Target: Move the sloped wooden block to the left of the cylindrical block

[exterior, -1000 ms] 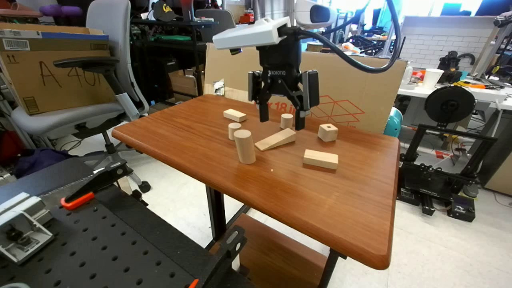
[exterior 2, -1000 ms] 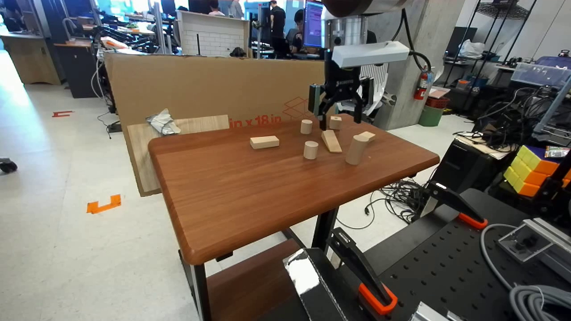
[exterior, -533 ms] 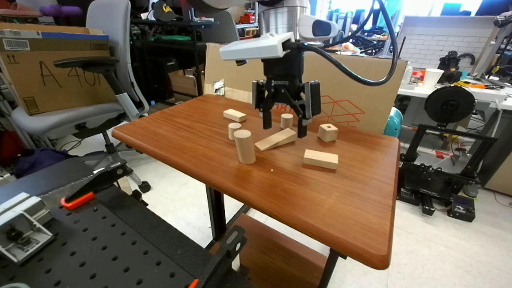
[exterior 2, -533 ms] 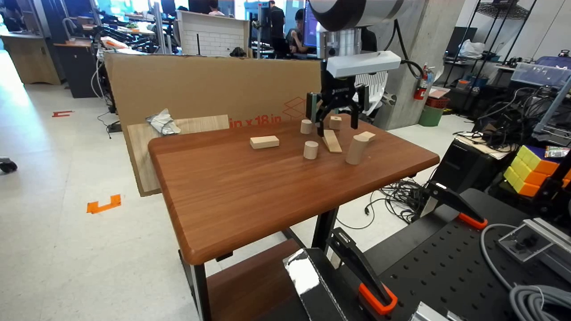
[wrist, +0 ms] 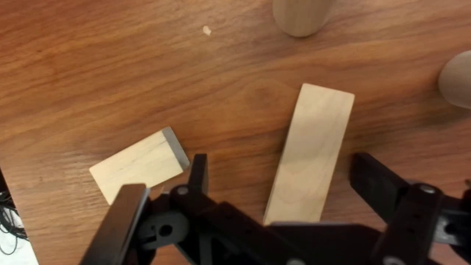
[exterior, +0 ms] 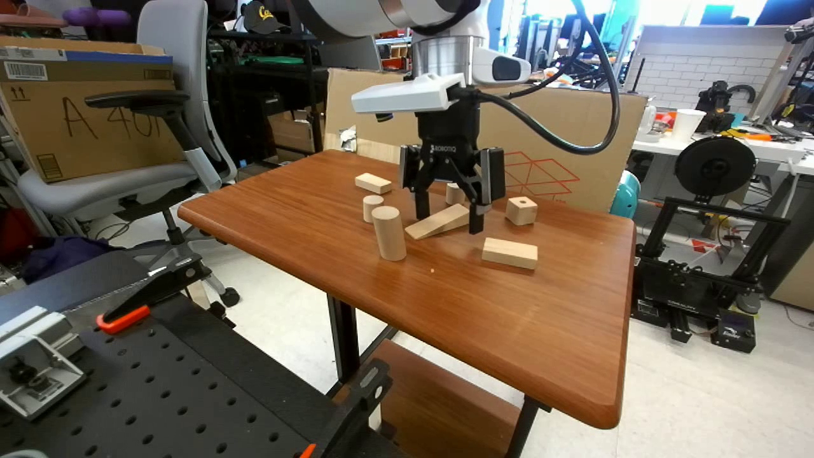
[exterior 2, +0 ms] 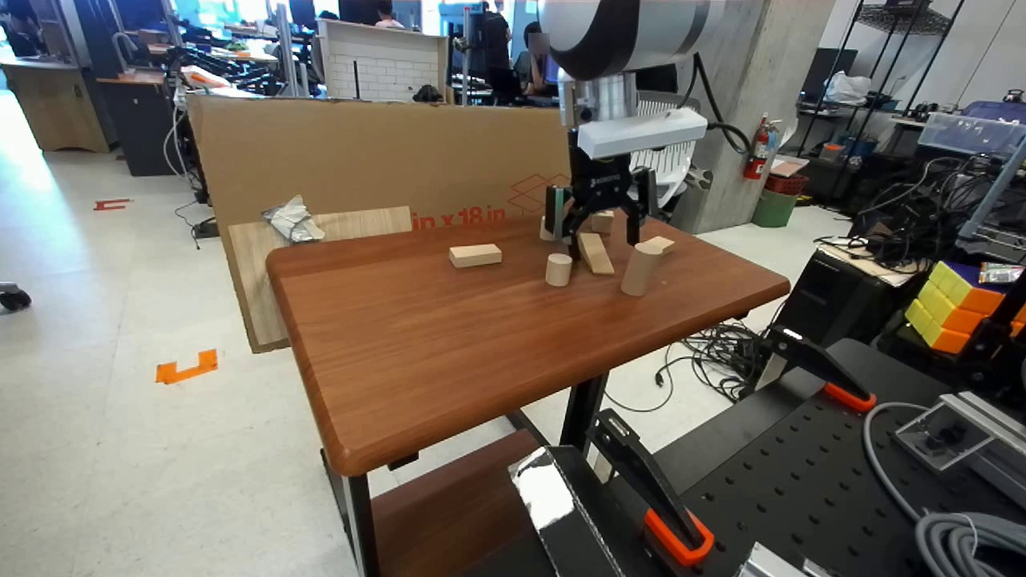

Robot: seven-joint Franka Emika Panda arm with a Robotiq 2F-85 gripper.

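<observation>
wrist view and both exterior views take in a brown wooden tabletop [exterior: 540, 324]. behind it, in both exterior views, stands a broad cardboard sheet [exterior 2: 361, 160] printed in red. a white and black robot arm [exterior 2: 669, 36] hangs in from the top of both exterior views, its claw [exterior: 449, 217] pointed straight down. the claw is spread wide and unclenched; in the wrist view, the sloped wooden block [wrist: 309, 158] lies between its two sides, with strips of tabletop showing along both edges of the wood. the claw's fingertips are low, close to the tabletop. the sloped wooden block, the longest block, rests on the tabletop, its thin end toward the cylindrical block [exterior: 389, 233], which stands upright near that end but apart from it. a rectangular block [wrist: 138, 165] lies flat, partly covered by the claw in the wrist view; a second rectangular block [exterior: 373, 183] lies well apart from the first. a cube-like block [exterior: 521, 211] shows a hole in its top. a short round peg [exterior: 372, 209] stands on end near the cylindrical block, and another short peg [exterior: 453, 194] is partly hidden behind the claw. smallest is a pale speck [wrist: 206, 30] on the tabletop.
</observation>
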